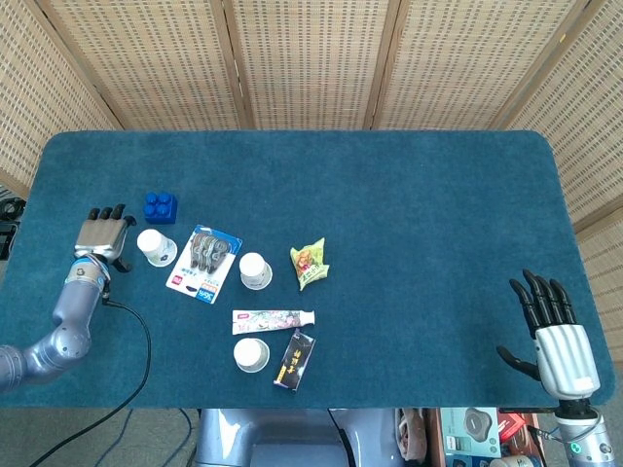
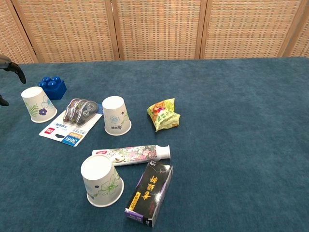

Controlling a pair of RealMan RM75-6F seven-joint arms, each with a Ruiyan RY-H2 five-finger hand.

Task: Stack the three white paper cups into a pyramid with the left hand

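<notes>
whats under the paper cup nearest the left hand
The paper cup stands upside down on the blue table cloth, apart from the left hand. Its inside is covered, so unknown.

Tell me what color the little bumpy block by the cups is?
The block is blue, clearest in the chest view.

Three white paper cups upside down and apart on the blue table [image 2: 241,121]: far-left cup [image 2: 37,104] just in front of a blue block [image 2: 53,87], middle cup [image 2: 116,115] right of a blister pack [image 2: 71,121], near cup [image 2: 101,181] between a floral tube [image 2: 131,154] and the front edge, beside a black box [image 2: 149,193]. Green snack packet [image 2: 164,114] right of the middle cup. Dark fingers [image 2: 14,68] of the left hand [image 2: 7,77] at the left edge, close to the far-left cup, not touching.
</notes>
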